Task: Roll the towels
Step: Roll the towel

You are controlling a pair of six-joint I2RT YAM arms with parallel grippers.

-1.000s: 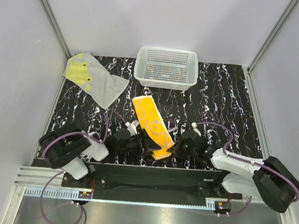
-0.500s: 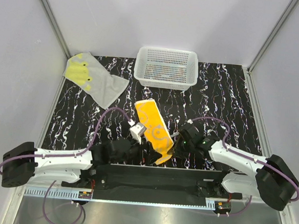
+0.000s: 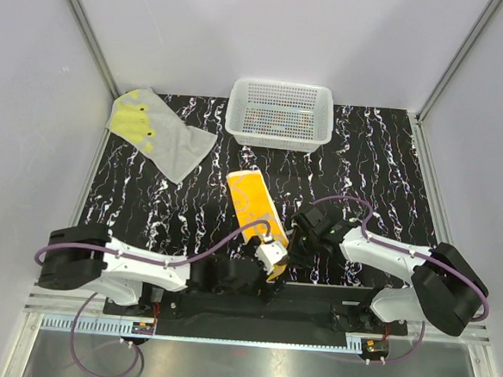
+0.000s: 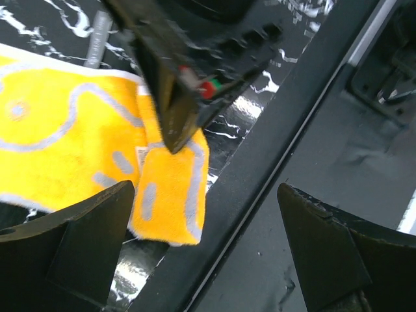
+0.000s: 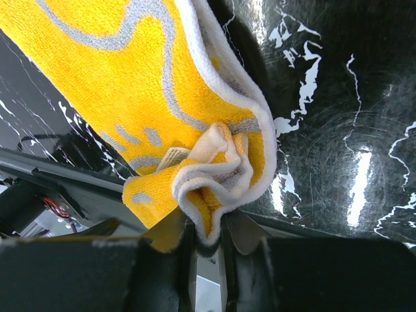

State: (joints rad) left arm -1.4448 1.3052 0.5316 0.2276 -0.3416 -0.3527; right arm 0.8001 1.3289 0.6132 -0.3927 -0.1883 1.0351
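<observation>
We note orange towel (image 3: pixel 251 199) lying mid-table (image 3: pixel 374 163), near end at front edge. Right gripper (image 5: pixel 207 239) pinches its 1 bunched corner. Left gripper (image 4: pixel 205 214) gapes wide, empty, just beside that corner. Grey towel (image 3: pixel 156 133) lies flat, far left.

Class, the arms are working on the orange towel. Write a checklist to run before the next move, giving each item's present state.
1. Hold: right gripper shut on the orange towel's near end: ok.
2. Free hand: left gripper open, nothing between its jaws: ok.
3. Roll: not ok, only the orange towel's near end is bunched.
4. Second cloth: grey towel lies flat, far left, unrolled: not ok.
5. Clearance: basket apart from the orange towel: ok.
6. All layers gripped: cannot tell.
</observation>
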